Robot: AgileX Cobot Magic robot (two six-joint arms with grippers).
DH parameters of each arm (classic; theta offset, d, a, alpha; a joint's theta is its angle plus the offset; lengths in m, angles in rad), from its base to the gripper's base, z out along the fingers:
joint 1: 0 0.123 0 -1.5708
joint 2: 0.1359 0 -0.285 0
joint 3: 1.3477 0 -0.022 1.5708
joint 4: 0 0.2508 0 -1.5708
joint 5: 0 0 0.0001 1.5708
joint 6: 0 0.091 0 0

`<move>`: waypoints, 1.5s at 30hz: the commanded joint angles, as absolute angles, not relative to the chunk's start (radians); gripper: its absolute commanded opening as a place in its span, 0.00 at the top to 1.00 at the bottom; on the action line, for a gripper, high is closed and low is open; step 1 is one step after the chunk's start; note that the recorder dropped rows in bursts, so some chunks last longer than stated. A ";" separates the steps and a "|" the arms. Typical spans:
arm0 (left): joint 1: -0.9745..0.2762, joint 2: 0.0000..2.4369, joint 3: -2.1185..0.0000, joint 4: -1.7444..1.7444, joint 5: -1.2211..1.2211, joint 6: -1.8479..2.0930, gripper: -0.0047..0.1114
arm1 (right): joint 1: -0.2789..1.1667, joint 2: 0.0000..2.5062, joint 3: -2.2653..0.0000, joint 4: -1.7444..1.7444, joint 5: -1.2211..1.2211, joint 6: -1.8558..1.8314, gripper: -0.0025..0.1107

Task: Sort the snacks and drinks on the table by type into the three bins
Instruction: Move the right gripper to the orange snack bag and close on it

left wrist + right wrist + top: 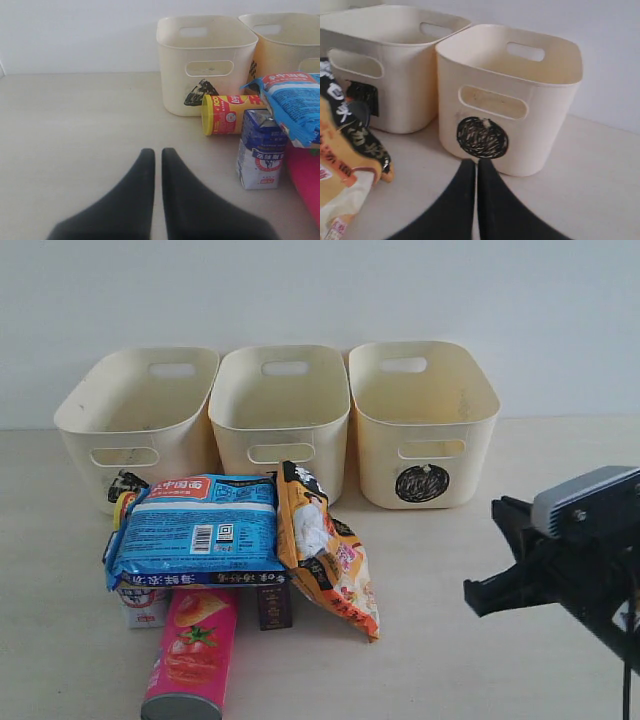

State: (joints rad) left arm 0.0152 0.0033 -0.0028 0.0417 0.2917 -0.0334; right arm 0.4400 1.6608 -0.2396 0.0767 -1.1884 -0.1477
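1. Exterior view: the square bin stands at the back of the table. The triangle bin touches it on its left and the circle bin is just beside it on its right.
   - The blue noodle pack lies flat in front of the square bin and reaches leftward from it.
   - The orange snack bag leans on the pack's right edge, with its top near the square bin's front wall.
   - Farther out from the square bin, under the pack, stand the white-and-blue carton and the dark purple carton. The pink chip tube lies between them.
   - One end of the yellow-red chip tube shows at the pack's far left corner.
   - The right gripper hangs over the table well to the right of the square bin. Its jaws are closed and empty.

2. Left wrist view: the left gripper has its fingers together with only a thin slit between them. It holds nothing and is over bare table, well apart from the square bin.
   - The triangle bin stands beside the square bin.
   - The yellow-red chip tube lies on its side in front of both bins.
   - The white-and-blue carton stands upright just beside the tube.
   - The noodle pack overhangs the carton and the pink chip tube.

3. Right wrist view: the right gripper is closed, fingers touching, with nothing between them.
   - It points at the circle bin, which stands just beside the square bin.
   - The orange snack bag lies on the table in front of the square bin.
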 commanded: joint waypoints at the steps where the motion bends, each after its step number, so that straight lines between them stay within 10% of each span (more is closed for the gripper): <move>1: 0.012 0.000 0.000 0.034 0.292 -0.031 0.92 | 0.561 1.687 -0.233 0.179 -1.185 -0.228 0.98; 29: 0.012 0.000 0.000 0.034 0.292 -0.031 0.92 | 0.940 1.814 -0.503 0.487 -0.810 -0.625 0.96; 37: 0.012 0.000 0.000 0.034 0.292 -0.031 0.92 | 0.940 1.816 -0.503 0.429 -0.845 -0.494 0.05; 45: 0.012 0.000 0.000 0.034 0.292 -0.031 0.92 | 0.940 1.883 -0.582 0.494 -0.848 -0.597 0.10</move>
State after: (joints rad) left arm 0.0152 0.0033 -0.0028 0.0417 0.2917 -0.0334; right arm 0.9381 1.8559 -0.5453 0.4514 -0.8361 -0.5387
